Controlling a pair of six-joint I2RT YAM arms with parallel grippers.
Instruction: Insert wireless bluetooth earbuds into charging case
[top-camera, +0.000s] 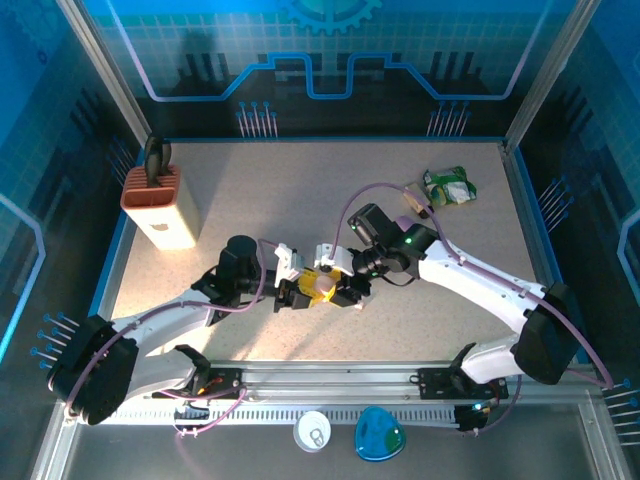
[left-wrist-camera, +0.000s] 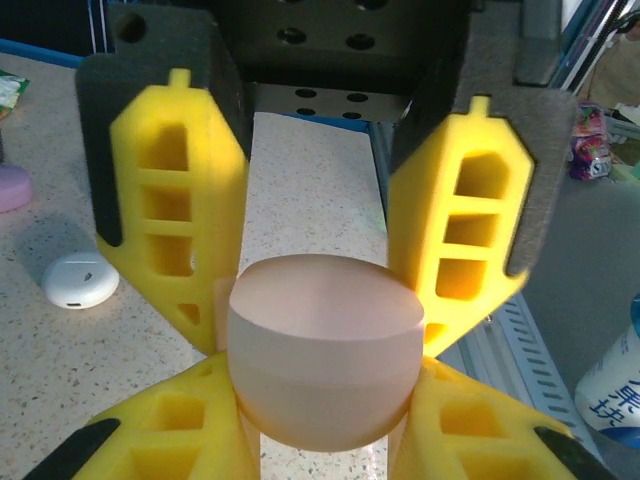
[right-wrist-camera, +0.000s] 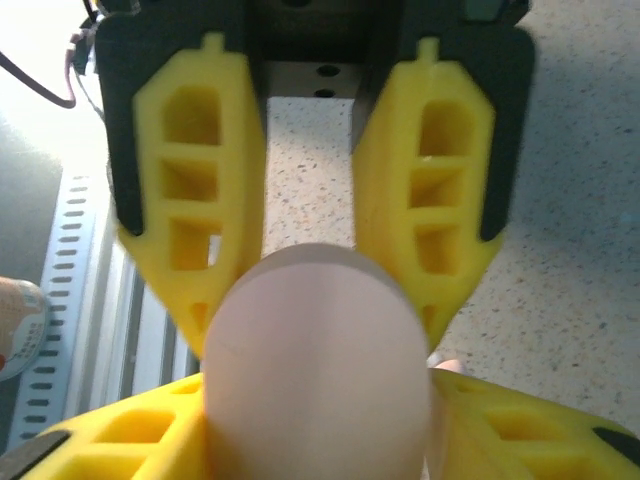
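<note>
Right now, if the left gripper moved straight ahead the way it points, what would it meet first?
The left gripper would first meet the pink case between its own fingers. Just beyond, the right gripper's fingers face it, seemingly touching the same case.

Speckled table (top-camera: 300, 190) bears a cream box (top-camera: 160, 208) and green packet (top-camera: 450, 186).

Bystanders on the speckled beige desk (top-camera: 300, 190)
A terracotta-and-cream block holder (top-camera: 160, 205) stands back left, a crumpled green snack packet (top-camera: 450, 186) back right; a white round lid (top-camera: 313, 431) and blue plastic dome (top-camera: 379, 435) lie beyond the near edge
</note>
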